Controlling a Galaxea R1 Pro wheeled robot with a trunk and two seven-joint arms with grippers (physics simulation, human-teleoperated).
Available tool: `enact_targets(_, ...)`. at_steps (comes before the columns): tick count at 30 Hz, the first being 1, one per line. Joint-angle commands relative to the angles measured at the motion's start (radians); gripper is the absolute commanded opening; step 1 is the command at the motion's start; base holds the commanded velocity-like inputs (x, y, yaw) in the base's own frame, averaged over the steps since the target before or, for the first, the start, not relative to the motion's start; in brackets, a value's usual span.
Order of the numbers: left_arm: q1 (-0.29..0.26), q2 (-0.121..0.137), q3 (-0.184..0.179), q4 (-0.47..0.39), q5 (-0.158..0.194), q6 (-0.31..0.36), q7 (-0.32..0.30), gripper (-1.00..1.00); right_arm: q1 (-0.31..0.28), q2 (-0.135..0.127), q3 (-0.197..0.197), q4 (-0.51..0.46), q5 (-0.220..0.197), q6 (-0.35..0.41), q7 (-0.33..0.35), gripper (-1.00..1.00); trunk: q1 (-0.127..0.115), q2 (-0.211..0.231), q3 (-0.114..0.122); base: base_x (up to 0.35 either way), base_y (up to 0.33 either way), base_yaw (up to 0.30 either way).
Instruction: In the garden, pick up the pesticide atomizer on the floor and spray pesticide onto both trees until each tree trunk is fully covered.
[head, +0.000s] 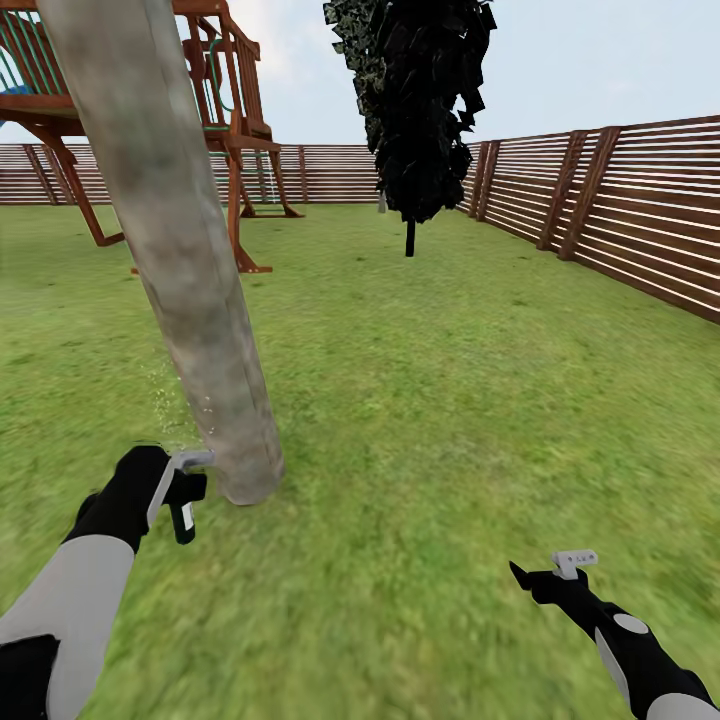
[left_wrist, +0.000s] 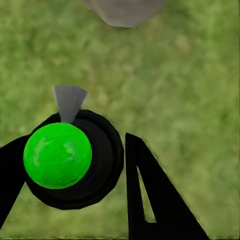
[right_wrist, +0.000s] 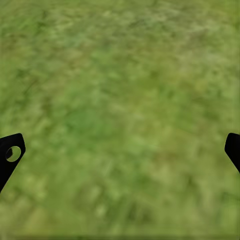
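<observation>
Dark, slim pesticide atomizer bottle (head: 183, 520) clamped in the left gripper (head: 178, 490) at about eight o'clock, nozzle just beside the base of the thick mottled grey-tan tree trunk (head: 170, 250), faint pale droplets speckling the air and bark there. Spraying of one trunk judged under way, coverage hard to gauge, second tree untreated as far as visible. Right gripper (head: 545, 578) at five o'clock spread wide over blurry green grass (head: 430, 400), holding nothing; trunk's top cut off.

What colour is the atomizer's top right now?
Bright green, on the atomizer; the left wrist view shows it best.
</observation>
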Motion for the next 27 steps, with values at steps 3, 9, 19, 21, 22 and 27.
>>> enact_targets(3,0.038,-0.014,-0.025,-0.006,-0.004,-0.004,-0.001,-1.0,0.0,0.0,0.001,0.0,0.0,0.0,0.0,1.0,0.0,0.0,0.0,0.0,0.0,0.0)
enact_targets(9,-0.046,0.0,-0.026,-0.025,-0.003,0.019,-0.018,-1.0,0.0,0.0,0.002,0.001,0.0,0.0,-0.001,1.0,0.0,0.0,0.0,0.0,0.0,0.0)
enact_targets(19,-0.186,0.021,-0.026,-0.021,-0.002,0.039,-0.02,-1.0,0.0,0.0,0.0,-0.001,0.0,0.0,-0.001,1.0,0.0,0.0,0.0,0.0,0.0,0.0)
enact_targets(21,-0.217,0.022,-0.027,-0.021,-0.003,0.043,-0.02,-1.0,0.0,0.0,0.0,-0.001,0.0,0.0,-0.001,1.0,0.0,0.0,0.0,0.0,0.0,0.0)
enact_targets(22,-0.231,0.022,-0.027,-0.021,-0.003,0.044,-0.02,-1.0,0.0,0.0,0.0,-0.001,0.0,0.0,-0.001,1.0,0.0,0.0,0.0,0.0,0.0,0.0)
enact_targets(27,-0.316,0.023,-0.028,-0.016,-0.003,0.052,-0.02,-1.0,0.0,0.0,0.0,-0.003,0.0,0.0,-0.001,1.0,0.0,0.0,0.0,0.0,0.0,0.0)
